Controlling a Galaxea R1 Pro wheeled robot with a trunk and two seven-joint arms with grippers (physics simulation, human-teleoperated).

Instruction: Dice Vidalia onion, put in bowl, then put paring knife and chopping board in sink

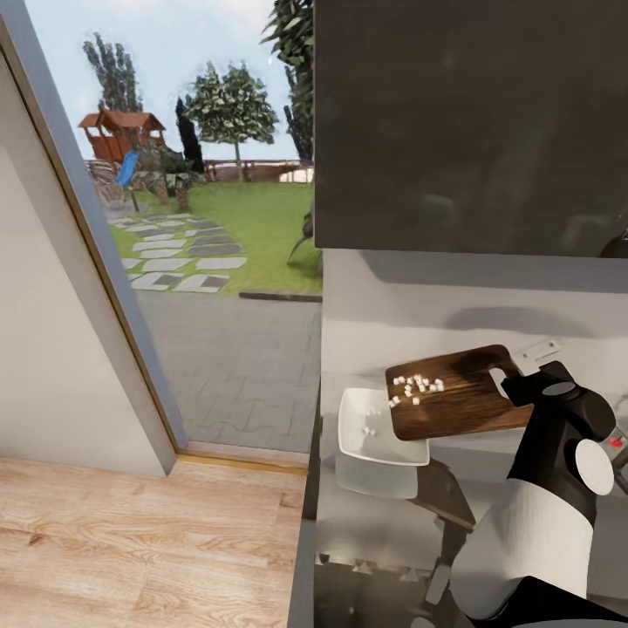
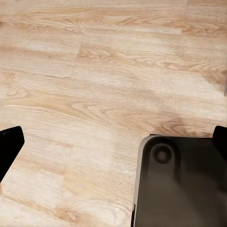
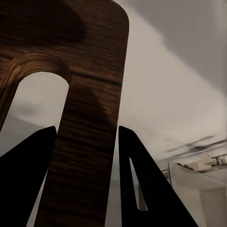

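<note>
My right gripper (image 1: pixel 516 384) is shut on the handle end of the brown chopping board (image 1: pixel 462 403), holding it tilted above the countertop (image 1: pixel 375 532). In the right wrist view the board's handle strip (image 3: pixel 90 123) runs between my two black fingers (image 3: pixel 142 189). Diced onion (image 1: pixel 417 384) lies as small white cubes near the board's low end. A few cubes (image 1: pixel 371 430) are in the white square bowl (image 1: pixel 347 429) just below that edge. My left gripper (image 2: pixel 113 146) hangs open over the wooden floor (image 2: pixel 94 71). The paring knife and the sink basin are out of view.
A dark wall cabinet (image 1: pixel 471 122) hangs above the counter, against a white wall. A small red knob (image 1: pixel 616 442) shows at the far right. To the left, a glass door (image 1: pixel 201 262) looks onto a garden. The robot's dark base (image 2: pixel 179 189) sits on the floor.
</note>
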